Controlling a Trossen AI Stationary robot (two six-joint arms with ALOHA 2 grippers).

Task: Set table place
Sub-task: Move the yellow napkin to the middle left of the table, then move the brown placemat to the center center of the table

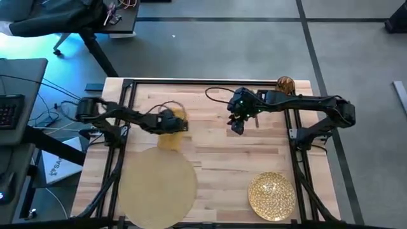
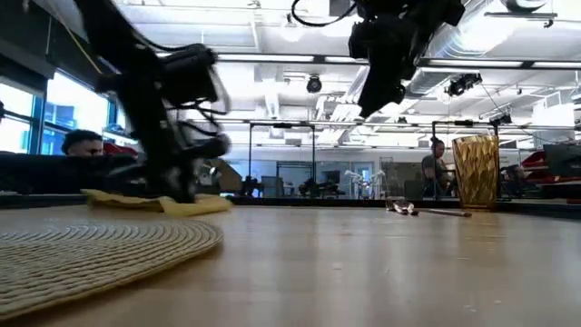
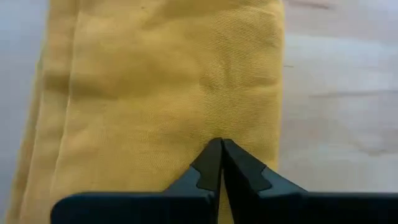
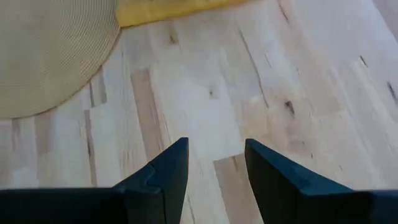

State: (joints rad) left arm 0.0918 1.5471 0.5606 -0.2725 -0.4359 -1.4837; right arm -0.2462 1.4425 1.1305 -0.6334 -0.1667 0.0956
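From above, your left pincer (image 1: 170,122) sits over the mustard napkin (image 1: 172,137), which lies on the worktop (image 1: 216,162) touching the far edge of the round tan placemat (image 1: 157,186) at the near left. Your right pincer (image 1: 237,126) hangs over bare wood near the middle. The gold plate (image 1: 271,196) rests at the near right, well apart from the placemat, and the amber glass (image 1: 285,84) stands at the far right edge.

At worktop level, you see the left arm down on the napkin (image 2: 159,203), the right arm raised well above the wood, the glass (image 2: 476,172) upright on the right, and cutlery (image 2: 427,211) lying just left of it.

In your left wrist view, the fingers (image 3: 210,167) are pressed together, their tips on the napkin (image 3: 155,87); whether they pinch cloth you cannot tell.

In your right wrist view, the fingers (image 4: 166,171) are spread over bare planks, with the placemat (image 4: 50,53) and napkin (image 4: 168,9) beyond.
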